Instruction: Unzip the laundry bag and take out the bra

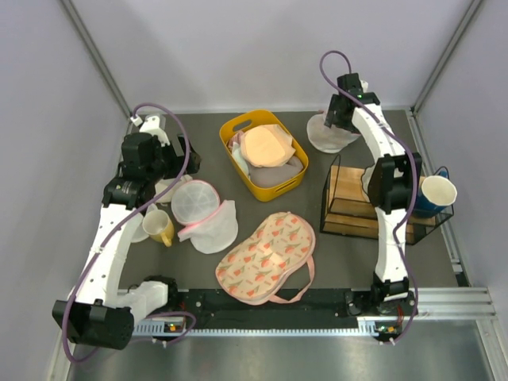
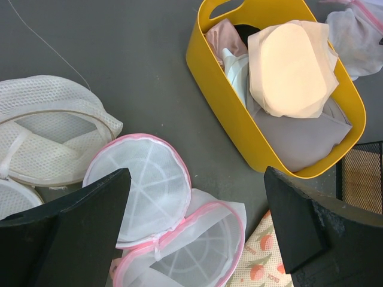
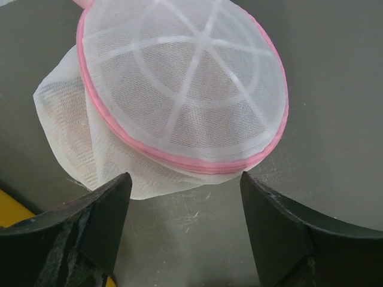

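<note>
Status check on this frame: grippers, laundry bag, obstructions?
Both open. Right gripper over laundry bag, looks zipped. Left gripper above second, opened bag. Orange bra visible. No obstruction seen.

Pale grey walls (image 1: pixel 254 48) enclose a dark grey tabletop (image 1: pixel 341 255).

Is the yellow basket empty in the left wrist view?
No, the basket holds a peach bra lying on top of other garments.
</note>
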